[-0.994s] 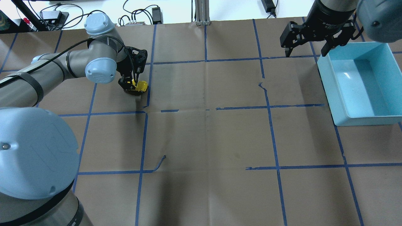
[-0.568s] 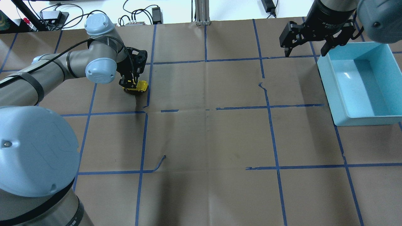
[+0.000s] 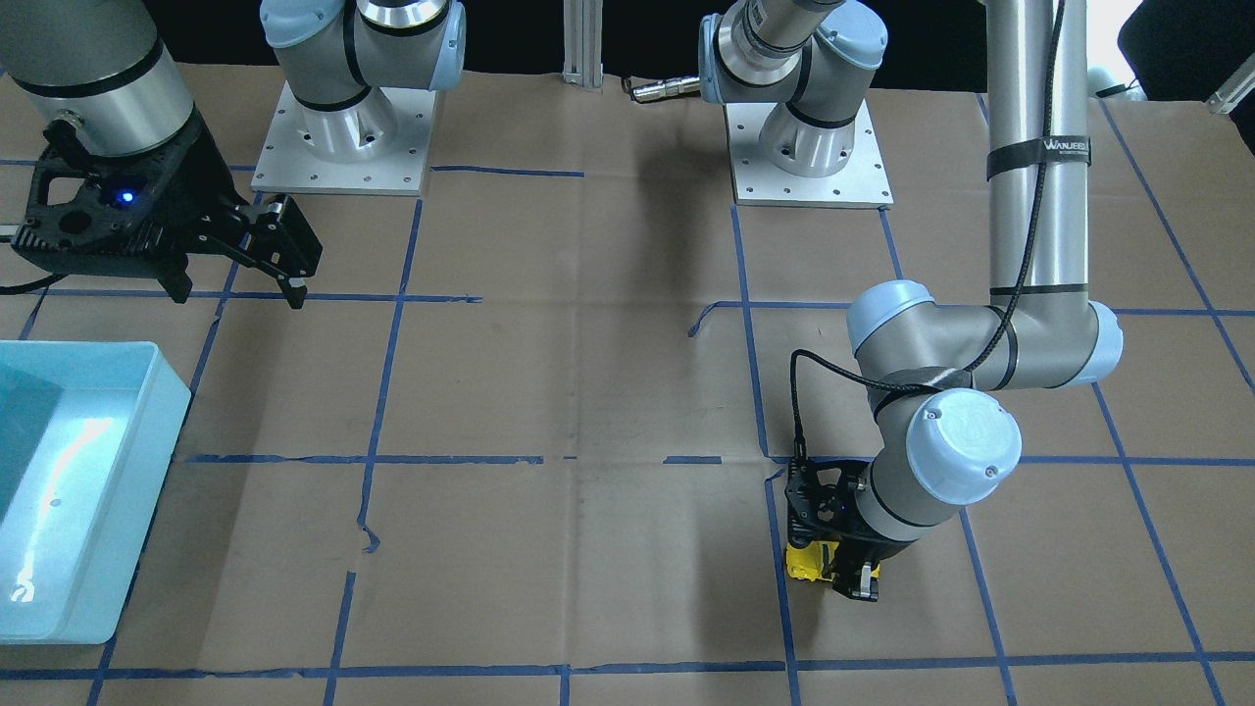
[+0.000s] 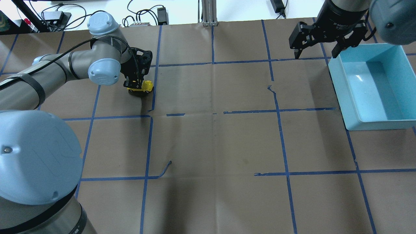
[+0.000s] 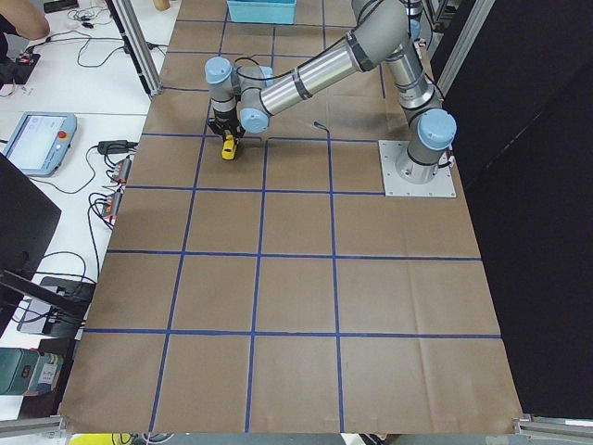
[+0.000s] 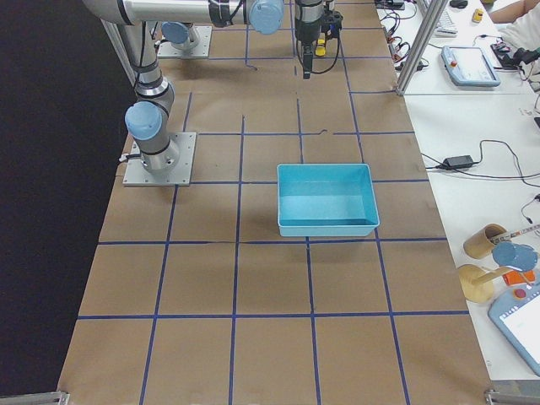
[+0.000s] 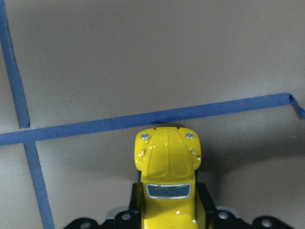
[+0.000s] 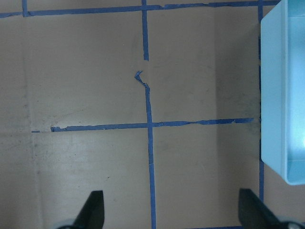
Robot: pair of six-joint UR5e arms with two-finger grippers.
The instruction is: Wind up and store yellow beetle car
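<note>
Yellow beetle toy car (image 4: 146,86) was pinched at the brown-papered counter's (image 4: 211,143) ten o'clock.
The left jaws gripped its sides; the right jaws hung spread near the light-blue plastic bin (image 4: 373,124) at two o'clock.

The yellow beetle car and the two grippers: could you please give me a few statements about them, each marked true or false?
1. The left gripper is shut on the yellow beetle car. True.
2. The right gripper hangs beside the blue bin. True.
3. The right gripper is holding something. False: its jaws stand wide apart with only bare table between them.
4. The yellow beetle car lies in the blue bin. False: the bin shows nothing inside, and the car is across the table in the left gripper.
</note>
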